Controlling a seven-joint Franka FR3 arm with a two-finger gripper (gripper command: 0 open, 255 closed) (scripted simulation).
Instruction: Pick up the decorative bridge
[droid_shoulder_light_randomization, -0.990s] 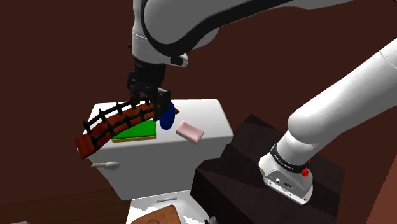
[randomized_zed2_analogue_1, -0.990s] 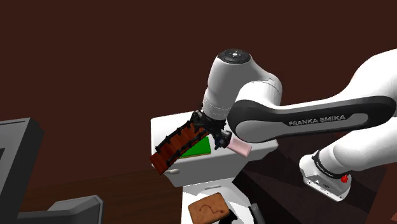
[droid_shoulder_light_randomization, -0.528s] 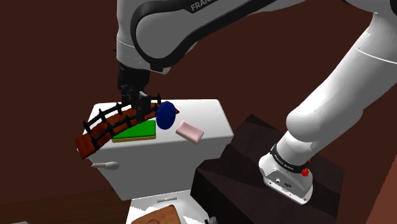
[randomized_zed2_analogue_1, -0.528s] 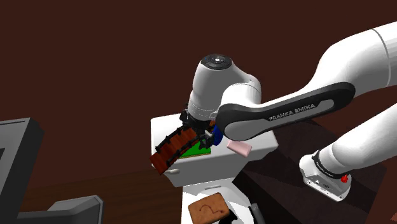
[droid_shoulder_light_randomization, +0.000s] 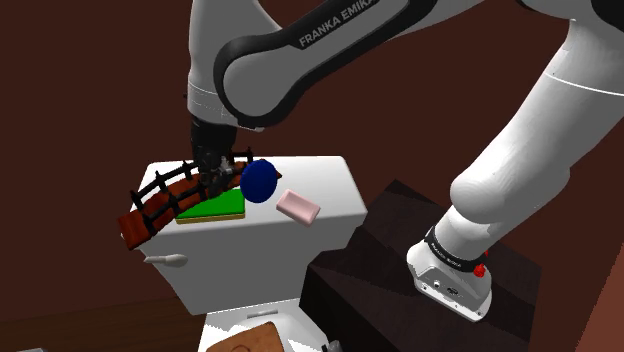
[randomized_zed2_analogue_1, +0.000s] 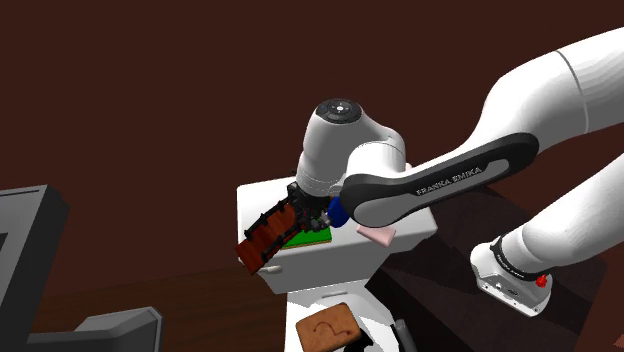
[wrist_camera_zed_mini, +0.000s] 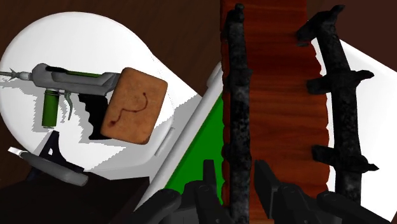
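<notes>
Bridge (droid_shoulder_light_randomization: 168, 200) lies on the white toilet tank lid (droid_shoulder_light_randomization: 335, 190), its end overhanging the edge at the shoulder view's left, partly over a green pad (droid_shoulder_light_randomization: 218, 208). You've got the gripper (wrist_camera_zed_mini: 234, 167) at its other end, fingers narrowly apart straddling one black railing (wrist_camera_zed_mini: 235, 95), not visibly clamped. Blue object (droid_shoulder_light_randomization: 260, 182) just beside.

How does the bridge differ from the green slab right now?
The reddish-brown bridge with black railings overhangs the white tank's edge; the flat green slab lies wholly on it. The black hand straddles a bridge railing, not the slab. Both rest on the tank.
</notes>
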